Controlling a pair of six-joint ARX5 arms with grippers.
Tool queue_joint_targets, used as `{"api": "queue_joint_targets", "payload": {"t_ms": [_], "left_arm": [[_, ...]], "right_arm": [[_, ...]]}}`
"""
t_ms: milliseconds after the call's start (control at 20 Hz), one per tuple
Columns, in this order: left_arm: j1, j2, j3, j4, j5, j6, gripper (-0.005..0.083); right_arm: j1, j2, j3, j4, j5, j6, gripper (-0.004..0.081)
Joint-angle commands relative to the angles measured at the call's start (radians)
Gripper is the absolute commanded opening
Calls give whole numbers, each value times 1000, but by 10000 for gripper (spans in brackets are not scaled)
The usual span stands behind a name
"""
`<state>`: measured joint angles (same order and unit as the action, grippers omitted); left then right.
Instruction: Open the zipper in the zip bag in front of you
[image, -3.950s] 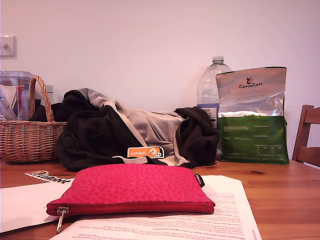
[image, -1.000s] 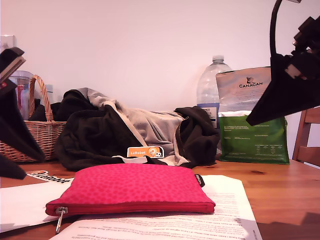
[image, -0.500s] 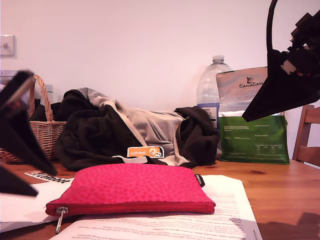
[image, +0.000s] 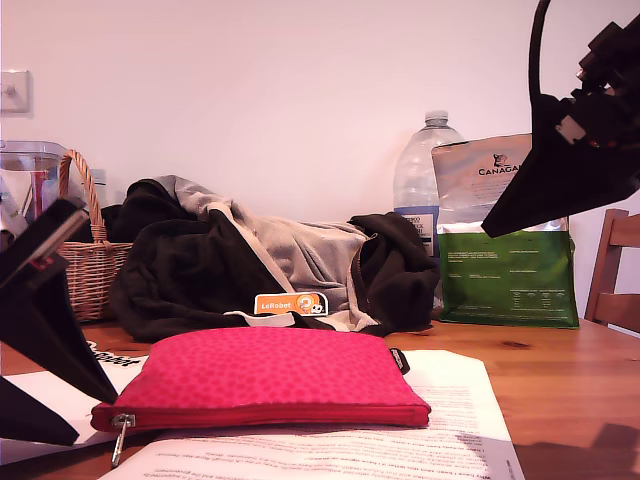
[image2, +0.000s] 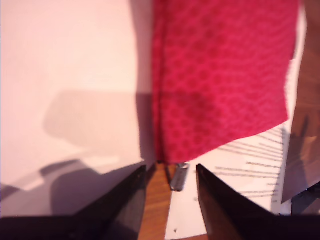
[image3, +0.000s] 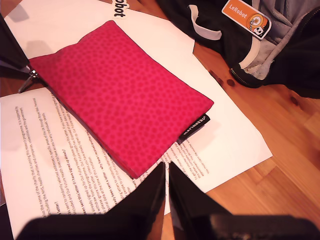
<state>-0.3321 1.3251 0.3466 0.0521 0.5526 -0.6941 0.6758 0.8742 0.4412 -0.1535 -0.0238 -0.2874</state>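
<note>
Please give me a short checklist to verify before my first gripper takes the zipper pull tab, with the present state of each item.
1. Jaws of my first gripper open around the tab: ok, they stand apart.
2. Pull tab lined up between the jaws: ok in the first wrist view.
3. Jaws touching the tab: cannot tell; depth is unclear.
4. Zipper closed along the zip bag: ok, the slider sits at the end on the exterior view's left.
5. My second gripper holding the bag steady: not ok; it hangs above the bag's far end, jaws nearly together.
</note>
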Motion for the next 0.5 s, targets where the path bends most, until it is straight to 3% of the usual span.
{"api": "queue_joint_targets", "payload": {"t_ms": [0, 450], "left_arm": [[3, 11, 2, 36, 4, -10, 280], [3, 39, 4, 84, -29, -14, 279]], "right_arm": [[5, 0, -3, 10, -3, -1, -13], [5, 0, -3, 16, -3, -1, -13]]}}
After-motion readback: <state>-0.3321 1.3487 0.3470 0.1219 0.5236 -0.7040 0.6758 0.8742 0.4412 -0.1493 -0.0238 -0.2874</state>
